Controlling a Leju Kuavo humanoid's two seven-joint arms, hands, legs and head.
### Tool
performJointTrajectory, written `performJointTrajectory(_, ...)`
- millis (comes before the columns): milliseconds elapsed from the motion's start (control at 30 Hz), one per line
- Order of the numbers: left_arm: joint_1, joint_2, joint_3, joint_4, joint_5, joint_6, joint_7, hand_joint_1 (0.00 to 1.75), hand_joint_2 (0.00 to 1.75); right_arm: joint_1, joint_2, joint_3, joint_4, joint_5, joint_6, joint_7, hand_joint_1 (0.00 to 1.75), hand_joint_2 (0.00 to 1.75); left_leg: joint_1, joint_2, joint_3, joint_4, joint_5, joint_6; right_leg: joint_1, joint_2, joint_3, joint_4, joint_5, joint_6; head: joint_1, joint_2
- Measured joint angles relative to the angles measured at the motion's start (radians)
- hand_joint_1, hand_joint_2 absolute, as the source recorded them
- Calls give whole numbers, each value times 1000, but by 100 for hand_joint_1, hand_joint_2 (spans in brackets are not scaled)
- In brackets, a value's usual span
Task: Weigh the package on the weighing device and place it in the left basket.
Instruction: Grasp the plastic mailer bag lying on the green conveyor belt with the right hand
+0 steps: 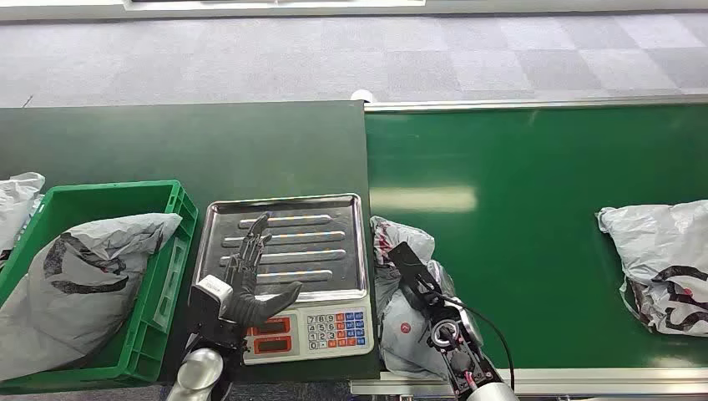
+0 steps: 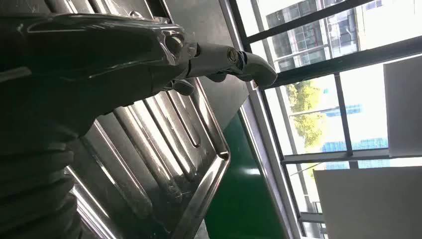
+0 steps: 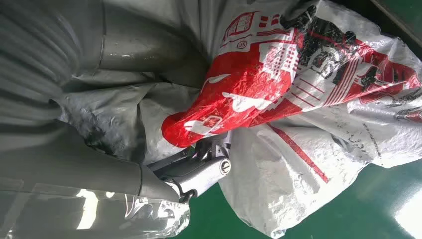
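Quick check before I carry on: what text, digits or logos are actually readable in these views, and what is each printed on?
Scale keypad: digit keys, roughly "7 8 9 / 4 5 6 / 1 2 3 / 0"; the coloured keys are too small to read.
Scale displays: red windows, no digits readable.
Package under the right hand: red and black print with a small boxed logo, too distorted to read.
Bags in the green basket and on the belt: black marks, unreadable.

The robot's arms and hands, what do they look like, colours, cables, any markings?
The left hand has dark, slim segmented fingers and a thick grey thumb, with a white block at the wrist on a rounded silver forearm. The right hand is dark too; behind it sits a black wrist with a round silver ring, red touches and a thin black cable looping beside it. In the wrist views the thumbs look glossy grey with silver pins.
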State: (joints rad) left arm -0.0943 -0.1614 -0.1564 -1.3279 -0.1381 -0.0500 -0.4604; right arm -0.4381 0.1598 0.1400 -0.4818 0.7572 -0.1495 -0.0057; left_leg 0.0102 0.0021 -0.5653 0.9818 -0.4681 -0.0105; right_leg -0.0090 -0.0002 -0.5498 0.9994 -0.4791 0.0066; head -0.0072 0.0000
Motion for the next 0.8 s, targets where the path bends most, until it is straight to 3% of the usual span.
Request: performJointTrajectory(800, -1, 0, 0, 0, 1, 1, 0, 0, 175, 0, 3, 0, 8, -2, 0, -13, 175, 175, 0, 0, 0, 0, 0, 0, 0, 0, 0, 0, 0, 0, 0, 0)
